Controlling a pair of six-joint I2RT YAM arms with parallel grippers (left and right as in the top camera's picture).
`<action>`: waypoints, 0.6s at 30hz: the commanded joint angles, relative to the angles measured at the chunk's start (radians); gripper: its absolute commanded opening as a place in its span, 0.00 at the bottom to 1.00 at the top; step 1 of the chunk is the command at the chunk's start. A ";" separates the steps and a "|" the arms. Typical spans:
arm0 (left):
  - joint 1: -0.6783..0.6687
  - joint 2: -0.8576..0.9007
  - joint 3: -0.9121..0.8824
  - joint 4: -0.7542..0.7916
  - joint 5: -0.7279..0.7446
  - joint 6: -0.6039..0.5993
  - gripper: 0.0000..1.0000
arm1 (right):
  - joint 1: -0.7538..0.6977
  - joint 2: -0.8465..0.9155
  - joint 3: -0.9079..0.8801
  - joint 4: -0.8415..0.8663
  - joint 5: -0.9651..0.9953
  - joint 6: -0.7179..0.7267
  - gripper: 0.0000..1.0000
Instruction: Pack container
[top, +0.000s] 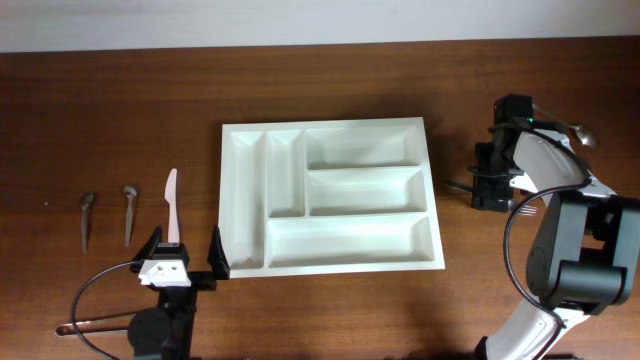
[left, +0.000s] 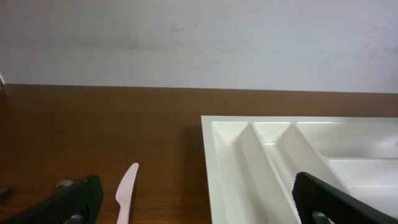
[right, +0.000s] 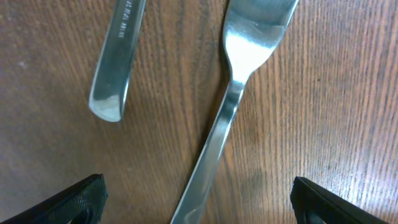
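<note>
Container (top: 340, 268): white five-compartment cutlery tray, flat on the wooden table (top: 100, 110) at centre, every compartment bare. Packing not begun.

Left gripper (top: 186, 248) is raised by the tray's near-left corner, jaws spread, holding nothing. The pale plastic knife (top: 172, 205) lies just ahead of it, handle toward the jaws, likely its first pick. Two small spoons (top: 85, 218) (top: 129, 210) lie further left, apart from each other.

Right gripper (right: 202, 202) hangs close over the table right of the tray, fingers wide apart and empty. It straddles a metal fork (right: 233, 81), whose handle runs between the fingers: looks like a lineup for a grasp. A second metal handle (right: 118, 68) lies just beside; risk of catching it.
</note>
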 joint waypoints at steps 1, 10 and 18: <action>0.006 -0.008 -0.005 -0.004 -0.011 -0.006 0.99 | 0.002 0.025 -0.006 -0.010 -0.006 -0.008 0.96; 0.006 -0.008 -0.005 -0.004 -0.011 -0.006 0.99 | 0.002 0.064 -0.006 -0.026 -0.006 -0.004 0.96; 0.006 -0.008 -0.005 -0.004 -0.011 -0.006 0.99 | 0.002 0.088 -0.006 -0.027 -0.013 -0.004 0.96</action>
